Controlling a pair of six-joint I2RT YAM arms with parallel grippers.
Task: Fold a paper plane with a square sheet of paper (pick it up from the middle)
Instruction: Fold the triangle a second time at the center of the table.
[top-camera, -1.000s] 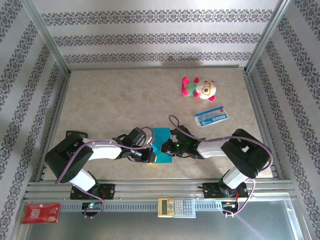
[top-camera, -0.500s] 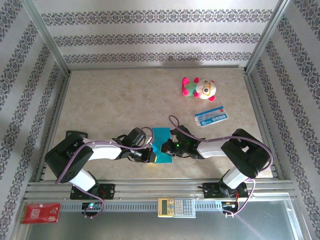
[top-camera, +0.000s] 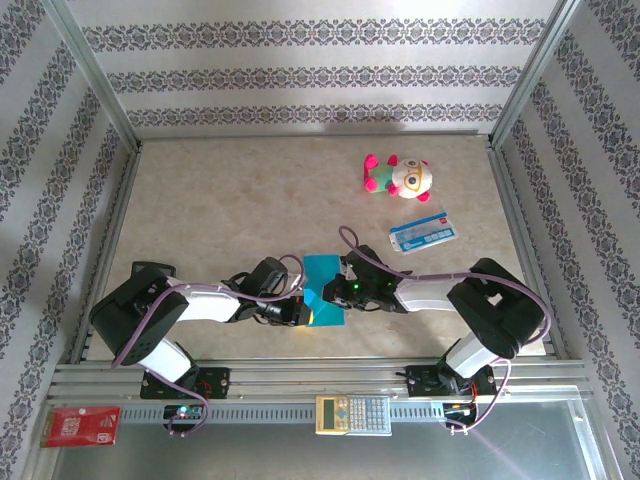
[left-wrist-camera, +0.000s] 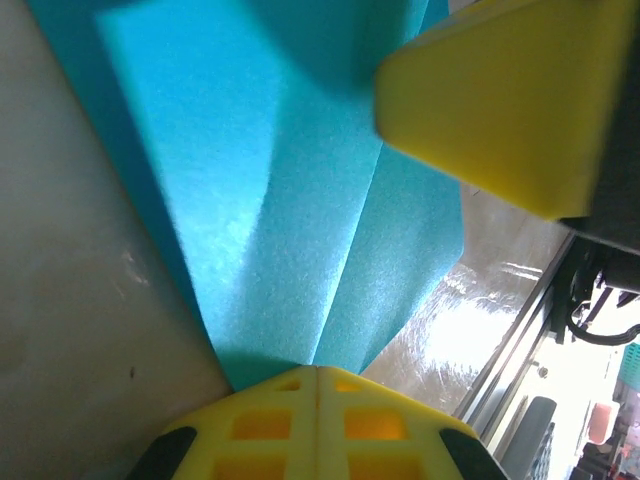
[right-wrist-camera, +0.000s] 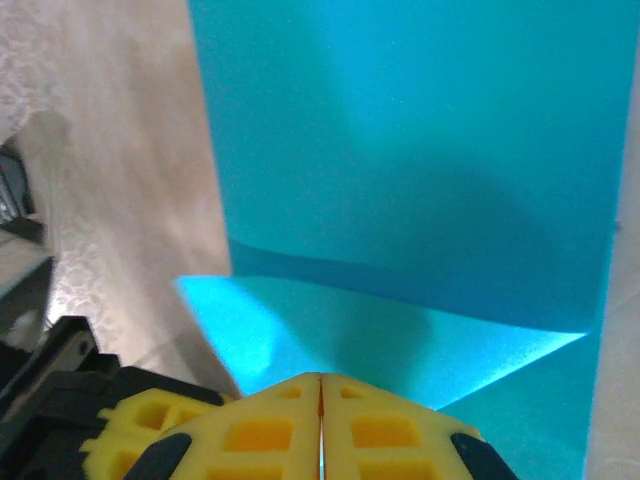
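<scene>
The square sheet of paper (top-camera: 322, 275), partly folded, lies on the tabletop (top-camera: 220, 210) at both tips, its long axis running away from the arm bases. The left pincer (left-wrist-camera: 318, 372) is clamped together on its left edge, with creases fanning out from the tips. The right pincer (right-wrist-camera: 320, 380), also together, is at the folded flap, so both are equally near. The next fold likely turns on that flap. The printed card (top-camera: 424, 232) and plush toy (top-camera: 398, 177) sit beyond the right pincer, well apart; nothing obstructs.
</scene>
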